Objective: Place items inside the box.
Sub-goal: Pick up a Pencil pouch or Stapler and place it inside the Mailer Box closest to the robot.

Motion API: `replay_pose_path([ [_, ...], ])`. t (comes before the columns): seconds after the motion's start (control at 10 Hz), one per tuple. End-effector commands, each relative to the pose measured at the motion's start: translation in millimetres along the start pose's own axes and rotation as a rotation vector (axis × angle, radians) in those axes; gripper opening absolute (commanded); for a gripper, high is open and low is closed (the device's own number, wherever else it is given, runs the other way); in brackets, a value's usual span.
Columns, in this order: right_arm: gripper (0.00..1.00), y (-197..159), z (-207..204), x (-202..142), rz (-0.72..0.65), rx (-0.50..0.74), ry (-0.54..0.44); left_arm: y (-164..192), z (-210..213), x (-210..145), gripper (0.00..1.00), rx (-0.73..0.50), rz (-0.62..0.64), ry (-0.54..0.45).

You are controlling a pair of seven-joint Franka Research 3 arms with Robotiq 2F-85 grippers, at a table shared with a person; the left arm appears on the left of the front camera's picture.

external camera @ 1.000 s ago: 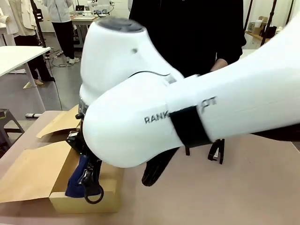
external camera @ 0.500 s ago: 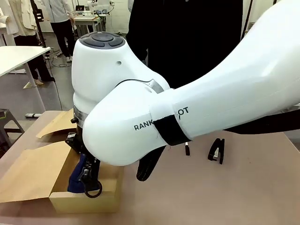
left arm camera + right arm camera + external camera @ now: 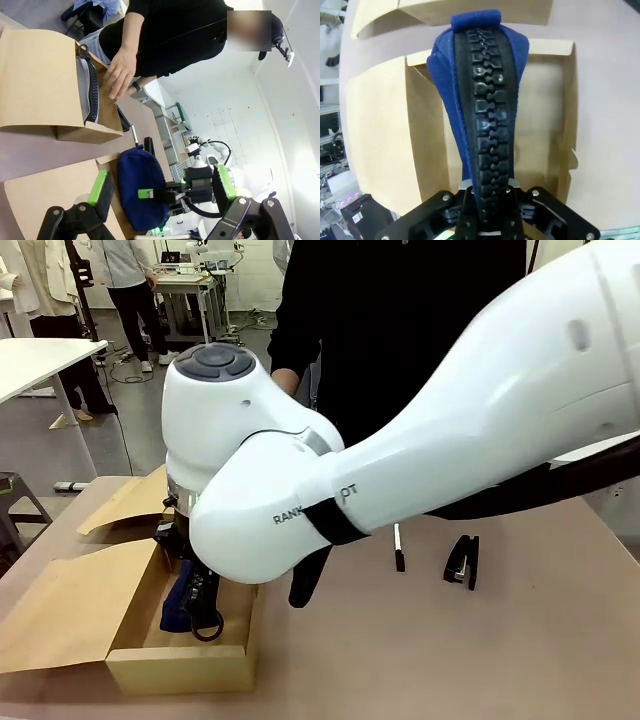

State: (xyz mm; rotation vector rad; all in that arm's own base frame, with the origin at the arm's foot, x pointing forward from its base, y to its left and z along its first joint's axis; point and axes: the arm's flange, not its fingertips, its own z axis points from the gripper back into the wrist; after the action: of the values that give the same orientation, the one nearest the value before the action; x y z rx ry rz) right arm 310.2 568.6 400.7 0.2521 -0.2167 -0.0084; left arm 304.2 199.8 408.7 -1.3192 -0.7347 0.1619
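Observation:
My right gripper (image 3: 197, 592) is shut on the navy zip pouch (image 3: 177, 602) and holds it upright over the open cardboard box (image 3: 180, 672) at the table's near left. From the right wrist the pouch (image 3: 480, 100) hangs zipper side up from the gripper (image 3: 487, 200), with the box's (image 3: 547, 125) bare floor under it. My left gripper (image 3: 162, 186) stands open and holds nothing, with the navy pouch (image 3: 142, 192) beyond it. A grey zip pouch (image 3: 90, 90) lies against tan cardboard (image 3: 40, 75), beside a person's hand (image 3: 120, 75). A white pen (image 3: 398, 547) and a black stapler (image 3: 462, 560) lie on the table.
The right arm's (image 3: 420, 440) bulky white links cross the middle of the front view and hide much of the table. The box's flaps (image 3: 60, 610) spread out to the left. A person in black (image 3: 400, 320) stands at the far side.
The right arm has swung, its elbow rising to the right. The navy pouch has shifted a little farther back and down over the box, still in the gripper.

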Motion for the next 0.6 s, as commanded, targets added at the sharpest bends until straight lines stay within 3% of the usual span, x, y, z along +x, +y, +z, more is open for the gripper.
replay_pose_path([
  [0.0, 0.05, 19.4, -16.3, -7.5, -0.033, -0.063, -0.006, -1.2, -1.1, -0.5, 1.0, -0.021, -0.021, -0.015],
  [0.5, 0.05, 29.6, -43.9, -18.0, -0.012, -0.113, 0.037, -1.2, -1.1, -0.5, 1.0, -0.021, -0.021, -0.015],
])
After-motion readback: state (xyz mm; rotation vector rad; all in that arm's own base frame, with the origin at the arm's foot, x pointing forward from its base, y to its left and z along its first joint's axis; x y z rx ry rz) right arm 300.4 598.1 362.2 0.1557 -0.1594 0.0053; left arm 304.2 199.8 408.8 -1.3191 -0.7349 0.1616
